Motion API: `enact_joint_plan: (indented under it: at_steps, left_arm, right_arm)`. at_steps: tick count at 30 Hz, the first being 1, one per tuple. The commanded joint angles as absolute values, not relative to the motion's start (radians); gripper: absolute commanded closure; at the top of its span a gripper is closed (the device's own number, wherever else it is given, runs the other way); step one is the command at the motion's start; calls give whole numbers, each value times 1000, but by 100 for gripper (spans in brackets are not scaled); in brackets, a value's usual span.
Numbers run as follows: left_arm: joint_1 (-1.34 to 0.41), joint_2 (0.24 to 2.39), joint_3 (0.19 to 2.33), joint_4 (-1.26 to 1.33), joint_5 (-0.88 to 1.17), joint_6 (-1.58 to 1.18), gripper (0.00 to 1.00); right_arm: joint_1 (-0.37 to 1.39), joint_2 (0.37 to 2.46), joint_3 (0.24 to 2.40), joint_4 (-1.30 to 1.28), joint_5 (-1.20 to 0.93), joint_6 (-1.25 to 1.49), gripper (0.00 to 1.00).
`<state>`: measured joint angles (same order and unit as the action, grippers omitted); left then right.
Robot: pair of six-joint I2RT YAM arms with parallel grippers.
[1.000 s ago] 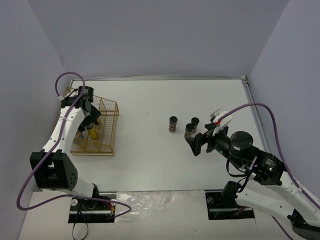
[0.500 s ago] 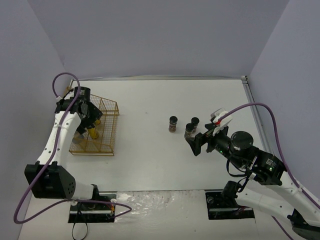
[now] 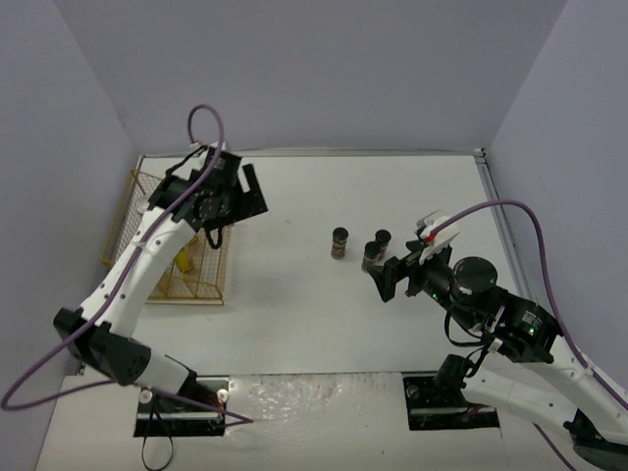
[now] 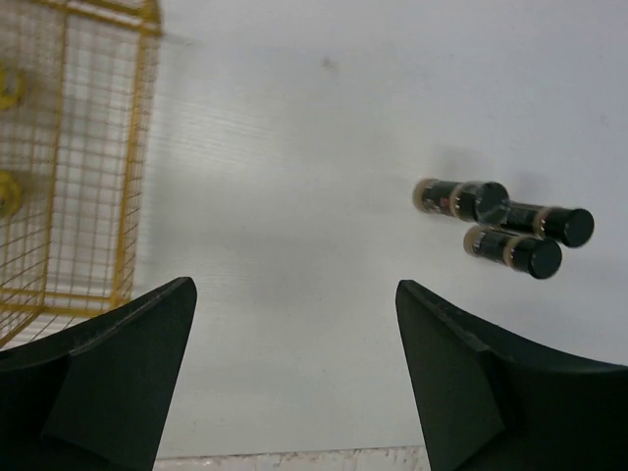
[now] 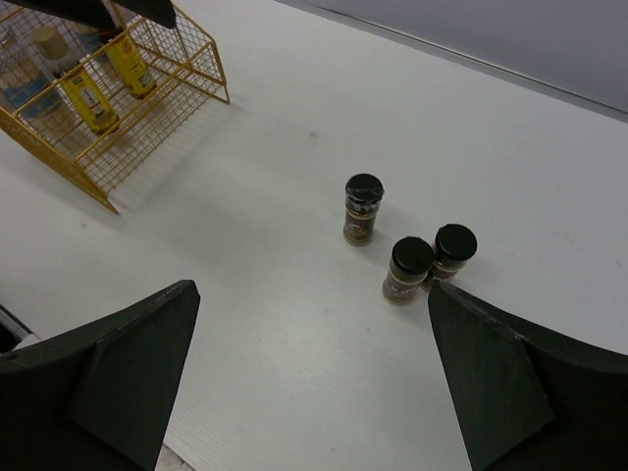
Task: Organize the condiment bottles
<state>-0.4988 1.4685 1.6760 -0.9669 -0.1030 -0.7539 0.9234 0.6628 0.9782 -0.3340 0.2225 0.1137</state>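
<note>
The empty, open left hand swings off the wire rack; the black-capped jars stand nearer the open right hand.

The left gripper has risen out of the gold wire rack, swung toward the middle of the table and spread its jaws wider, holding nothing
</note>
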Motion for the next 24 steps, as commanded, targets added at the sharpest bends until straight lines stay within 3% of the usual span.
enact_joint_plan:
  at_steps: [1, 9, 16, 24]
  left_arm:
    - [-633, 1629, 1790, -861, -84, -600, 17]
    - [-762, 1949, 2028, -708, 0, -413, 5]
    - [-798, 2106, 2160, -749, 9, -298, 5]
    - [-798, 2187, 2196, -815, -34, -273, 15]
  right_arm:
    - [919, 671, 1025, -278, 310, 145, 0]
    - [919, 649, 1011, -279, 390, 216, 0]
    - [919, 634, 1005, -281, 439, 261, 0]
    - [919, 625, 1001, -284, 462, 296, 0]
